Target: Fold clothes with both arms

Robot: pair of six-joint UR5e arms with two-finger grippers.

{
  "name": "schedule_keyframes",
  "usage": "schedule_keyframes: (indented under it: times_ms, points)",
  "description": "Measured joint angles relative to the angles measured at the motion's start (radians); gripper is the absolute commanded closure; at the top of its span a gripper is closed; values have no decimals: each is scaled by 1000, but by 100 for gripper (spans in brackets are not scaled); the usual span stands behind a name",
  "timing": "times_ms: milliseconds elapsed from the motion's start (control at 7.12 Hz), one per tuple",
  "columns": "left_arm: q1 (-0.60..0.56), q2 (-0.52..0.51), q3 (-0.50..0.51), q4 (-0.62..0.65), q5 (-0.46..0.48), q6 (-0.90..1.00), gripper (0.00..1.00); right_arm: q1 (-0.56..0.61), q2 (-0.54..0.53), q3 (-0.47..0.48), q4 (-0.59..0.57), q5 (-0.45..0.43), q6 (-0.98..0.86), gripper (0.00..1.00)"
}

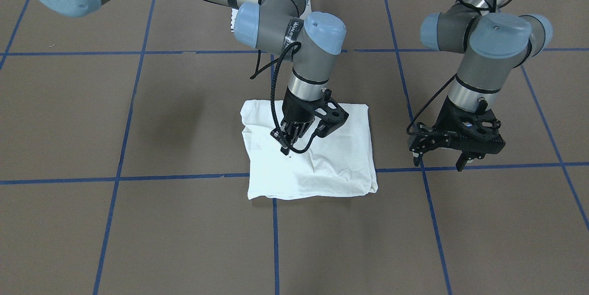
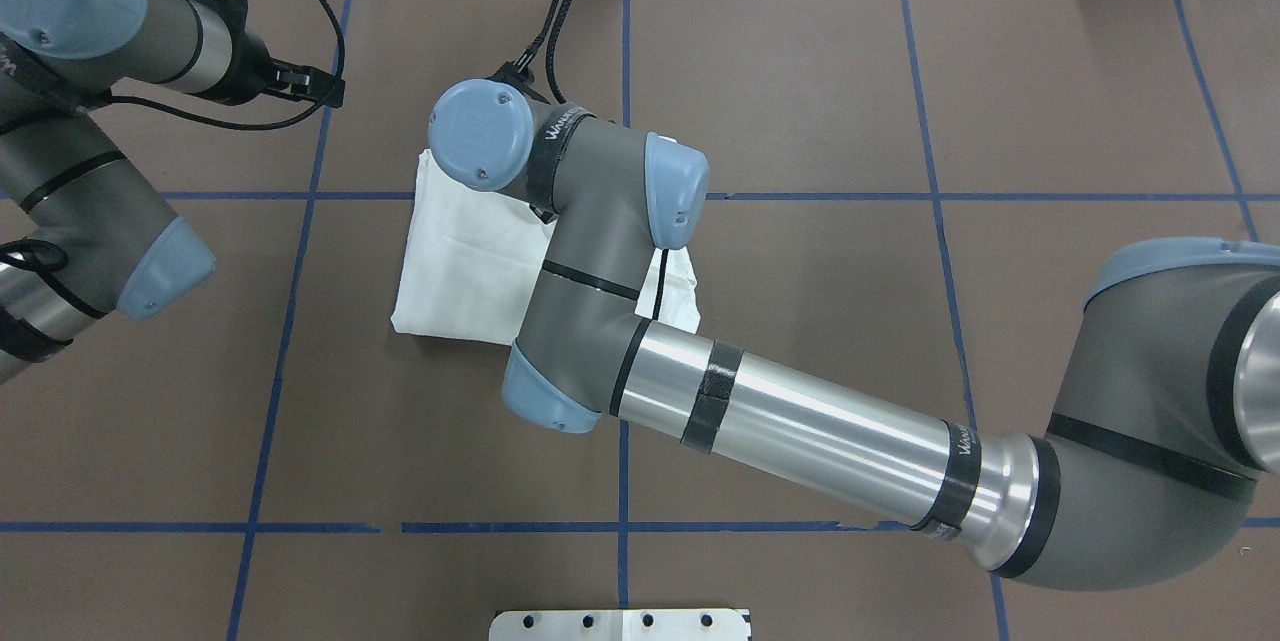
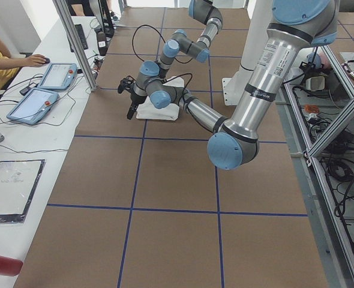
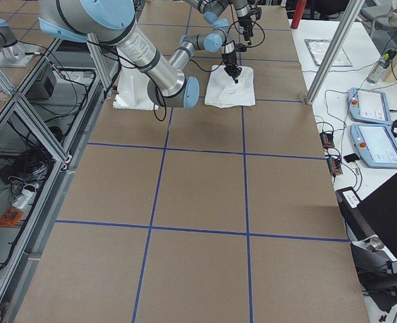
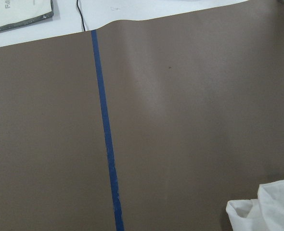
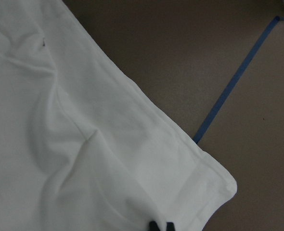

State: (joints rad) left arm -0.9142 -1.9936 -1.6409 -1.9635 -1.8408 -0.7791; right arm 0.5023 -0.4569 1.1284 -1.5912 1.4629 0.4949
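Late fold step was judged in hand. R gripper (image 1: 286,147) was closed, pinching the T-shirt (image 1: 336,166); L gripper (image 1: 438,162) was seen wide open, empty. Next: pinched layer to be carried across w/o dragging.

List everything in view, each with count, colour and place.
T-shirt: one, white, folded, mid-table.
table: one, brown cover with a blue tape grid.
tablets: two, light-blue-framed, on the side bench.
sheet: one, pale in a dark frame, on the same bench.
base: one, white metal, at the robot's edge of the table.
person: one, yellow sleeve, at the bench.
arms: two, silver-grey with light-blue caps.
right gripper: one, black, shut on the T-shirt.
left gripper: one, black, open, above bare table beside the T-shirt.
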Motion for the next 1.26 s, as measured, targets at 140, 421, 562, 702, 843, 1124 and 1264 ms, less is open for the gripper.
schedule_keyframes:
  times_ms: [140, 421, 562, 702, 843, 1124, 1264]
  points:
    - [0, 0, 0, 0, 0, 0, 0, 12, -9, -32, 59, -2, 31, 1]
    - [0, 1, -3, 0, 0, 2, 0, 55, -21, -42, 100, 14, 51, 0]
    - [0, 0, -7, 0, -1, 3, 0, 80, -28, -28, 107, 49, 54, 0]
    - [0, 1, -15, 2, -8, 5, 0, 105, -45, 7, 107, 94, 56, 0]
    - [-1, 4, -30, 7, -29, 9, 0, 130, -64, 52, 102, 125, 57, 0]
    - [-22, 53, -109, 59, -77, 89, 0, 219, -92, 133, 40, 286, 57, 0]
    - [-62, 81, -172, 141, -97, 181, 0, 276, -121, 199, -24, 379, 56, 0]
